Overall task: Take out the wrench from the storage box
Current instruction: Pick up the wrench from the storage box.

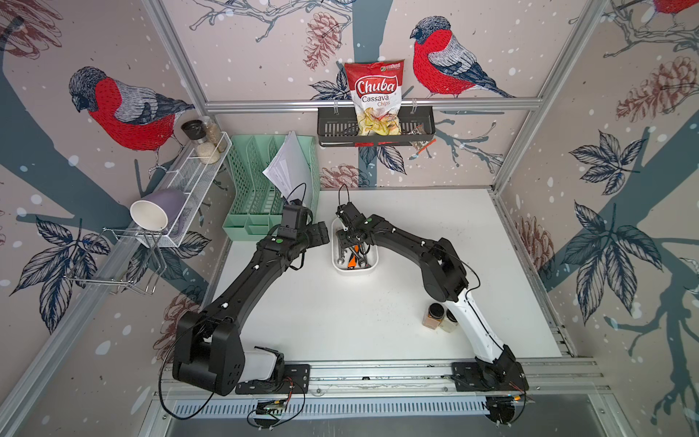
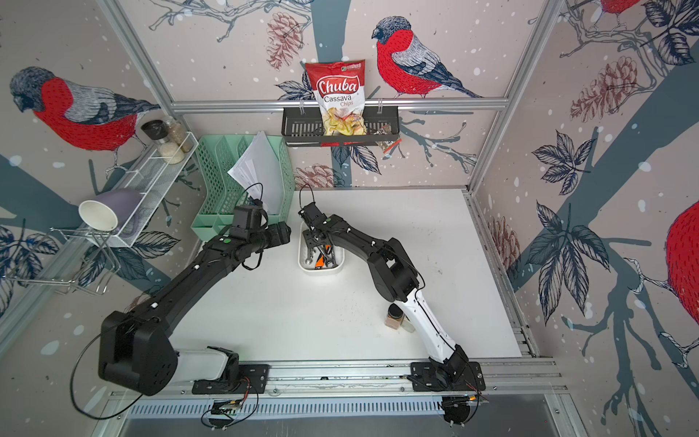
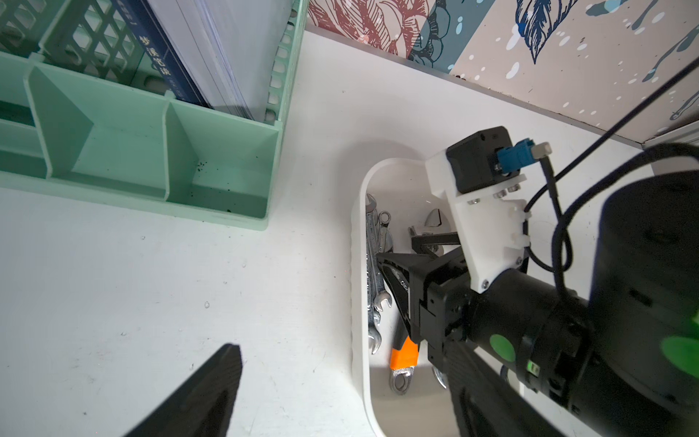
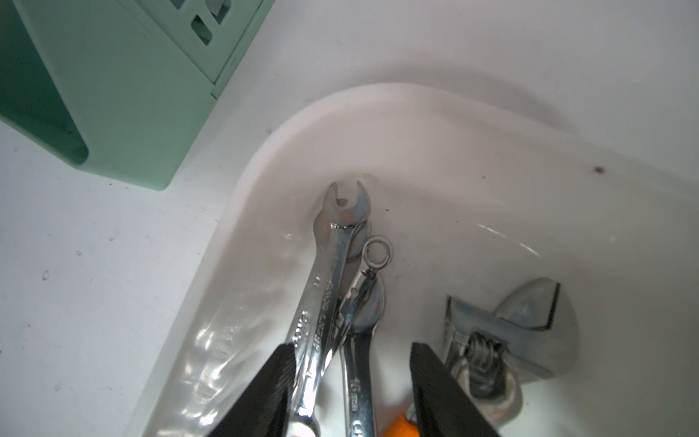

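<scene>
Around the storage box [image 1: 355, 273], set just below the middle of both top views [image 2: 321, 271], bare white table [image 1: 340, 325] is left open below and to the right. The mint-green file organizer [image 1: 261, 178] is placed near the box's upper left corner, with only a narrow strip of table between them. The box's left edge is flanked by the left gripper [image 1: 320, 235], and its upper half is entered by the right gripper [image 1: 346, 242]. The right arm is stretched in from the lower right of the frame, with its elbow raised and its wrist tipped down into the box. The left arm is arched in from the lower left. In the right wrist view the jaws are seen spread, and two shafts are straddled. A combination wrench [image 4: 329, 287] is touched by one finger [image 4: 264, 386], and a second wrench [image 4: 359, 378] is left with a gap beside the other finger. An adjustable wrench [image 4: 510, 329] is crowded against the outside of that finger. The left gripper is spread wide. Two spice jars [image 1: 438, 318] are stood at the lower right beside the right arm, well apart from the box.
</scene>
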You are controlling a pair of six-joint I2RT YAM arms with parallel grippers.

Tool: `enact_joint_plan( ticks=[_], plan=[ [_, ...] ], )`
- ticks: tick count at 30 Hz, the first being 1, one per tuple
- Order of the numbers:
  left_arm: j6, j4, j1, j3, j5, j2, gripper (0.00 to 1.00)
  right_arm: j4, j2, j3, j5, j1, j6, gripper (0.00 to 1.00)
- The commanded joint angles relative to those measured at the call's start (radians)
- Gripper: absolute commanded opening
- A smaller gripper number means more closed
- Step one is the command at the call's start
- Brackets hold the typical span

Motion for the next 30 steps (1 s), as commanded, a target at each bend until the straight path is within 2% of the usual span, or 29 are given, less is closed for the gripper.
enact_joint_plan(
  ticks=[1,18,30],
  plan=[
    [0.007,-0.001,0.004,0.003,0.002,0.002,0.89,0.043,0.010,0.011,0.012,0.004,-0.020,0.55],
    [0.007,-0.001,0.011,-0.004,0.002,0.003,0.89,0.050,0.064,0.045,0.054,0.017,-0.049,0.54],
    [0.011,-0.002,0.015,-0.005,0.001,0.002,0.89,0.038,0.078,0.040,0.079,0.015,-0.060,0.44]
  ],
)
